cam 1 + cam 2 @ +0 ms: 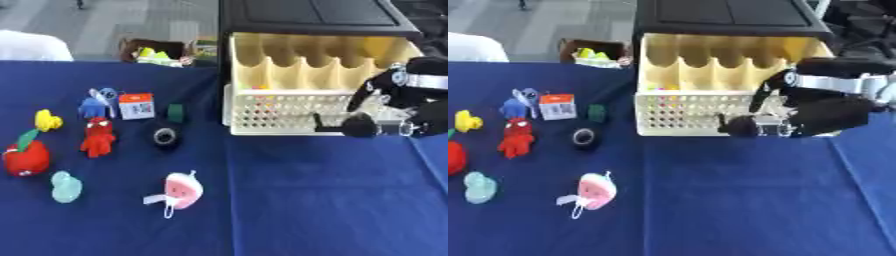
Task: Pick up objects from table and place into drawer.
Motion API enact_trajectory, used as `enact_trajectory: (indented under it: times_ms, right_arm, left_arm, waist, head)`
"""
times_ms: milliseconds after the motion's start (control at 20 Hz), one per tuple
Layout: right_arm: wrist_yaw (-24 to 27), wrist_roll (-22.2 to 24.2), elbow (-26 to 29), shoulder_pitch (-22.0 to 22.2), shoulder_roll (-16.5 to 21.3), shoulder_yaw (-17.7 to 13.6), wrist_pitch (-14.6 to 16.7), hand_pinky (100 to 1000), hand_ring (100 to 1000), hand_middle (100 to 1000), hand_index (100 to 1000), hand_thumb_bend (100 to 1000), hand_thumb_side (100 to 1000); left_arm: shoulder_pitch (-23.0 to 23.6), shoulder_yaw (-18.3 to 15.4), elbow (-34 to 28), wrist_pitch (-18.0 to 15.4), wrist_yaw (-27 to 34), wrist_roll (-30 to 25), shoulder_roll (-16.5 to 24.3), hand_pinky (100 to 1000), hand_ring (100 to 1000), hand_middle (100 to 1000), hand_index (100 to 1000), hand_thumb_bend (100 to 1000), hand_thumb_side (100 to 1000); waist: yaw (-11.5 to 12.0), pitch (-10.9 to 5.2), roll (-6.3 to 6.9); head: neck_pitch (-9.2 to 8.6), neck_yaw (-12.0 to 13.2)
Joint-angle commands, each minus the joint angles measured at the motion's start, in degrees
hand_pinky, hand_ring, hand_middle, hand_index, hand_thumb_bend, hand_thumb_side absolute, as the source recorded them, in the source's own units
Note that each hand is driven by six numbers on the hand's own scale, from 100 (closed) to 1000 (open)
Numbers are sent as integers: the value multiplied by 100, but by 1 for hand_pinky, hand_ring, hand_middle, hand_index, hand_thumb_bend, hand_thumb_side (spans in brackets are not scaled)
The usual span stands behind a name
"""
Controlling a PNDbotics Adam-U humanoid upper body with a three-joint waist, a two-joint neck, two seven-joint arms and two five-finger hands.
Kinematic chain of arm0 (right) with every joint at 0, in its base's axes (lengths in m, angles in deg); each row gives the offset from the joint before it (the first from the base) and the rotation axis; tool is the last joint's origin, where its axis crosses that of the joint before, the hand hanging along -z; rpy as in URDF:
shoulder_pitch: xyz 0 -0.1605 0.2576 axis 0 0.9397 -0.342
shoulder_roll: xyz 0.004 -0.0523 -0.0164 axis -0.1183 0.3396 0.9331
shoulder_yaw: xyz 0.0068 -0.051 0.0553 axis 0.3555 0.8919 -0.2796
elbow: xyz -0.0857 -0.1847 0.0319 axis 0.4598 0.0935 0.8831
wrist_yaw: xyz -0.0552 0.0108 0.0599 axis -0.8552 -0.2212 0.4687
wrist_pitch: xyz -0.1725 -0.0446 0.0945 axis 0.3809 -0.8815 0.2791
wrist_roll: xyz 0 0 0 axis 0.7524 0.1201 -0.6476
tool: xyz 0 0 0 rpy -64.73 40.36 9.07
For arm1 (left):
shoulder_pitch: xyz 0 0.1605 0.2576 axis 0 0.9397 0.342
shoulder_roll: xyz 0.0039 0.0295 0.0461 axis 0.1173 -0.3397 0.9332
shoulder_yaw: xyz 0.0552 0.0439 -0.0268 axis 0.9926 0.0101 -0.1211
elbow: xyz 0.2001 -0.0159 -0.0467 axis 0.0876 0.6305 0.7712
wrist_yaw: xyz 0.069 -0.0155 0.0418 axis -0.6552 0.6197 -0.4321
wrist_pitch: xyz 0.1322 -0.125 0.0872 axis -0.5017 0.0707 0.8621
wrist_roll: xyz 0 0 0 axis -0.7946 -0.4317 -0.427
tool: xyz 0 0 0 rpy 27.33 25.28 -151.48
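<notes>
Drawer [306,95]: pulled open, cream, lattice front.
Toys: left of drawer on blue table [306,200]; pink plush [179,190] nearest, likely soft, light; pinch its body.
Right hand [798,112]: at drawer front, fingers closed.
Left hand: unseen.

the right hand [389,107] hangs at the open cream drawer [306,112], fingers pointing down over its perforated front. on the blue table [306,200] lie a pink toy [181,191], a red figure [98,136] and a black roll [165,135].

Blue-clothed table [306,210]; grey floor [131,20] beyond, perhaps tiled.
</notes>
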Motion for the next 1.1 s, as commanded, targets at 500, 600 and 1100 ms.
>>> enact_trajectory:
  times_ms: [500, 600, 1100]
  right_arm:
    - [432, -1305, 91, -107, -198, -843, -83, 100, 100, 100, 782, 399, 1000]
    - [551, -1603, 91, -130, -307, -963, -156, 100, 100, 100, 766, 351, 1000]
    - [1877, -4099, 91, -201, -847, -1284, -111, 100, 100, 100, 759, 185, 1000]
  left_arm:
    - [-74, -26, -102, -59, -11, 32, 119, 552, 602, 649, 874, 100, 971]
    - [-88, -21, -102, -68, -10, 33, 128, 552, 602, 649, 874, 100, 968]
    - [-242, 59, -102, -123, -42, 112, 370, 553, 607, 663, 875, 100, 930]
  waist:
    - [-7, -131, 71]
    - [-5, -133, 86]
    - [38, -233, 146]
  head:
    - [178, 407]
    - [210, 494]
    - [373, 650]
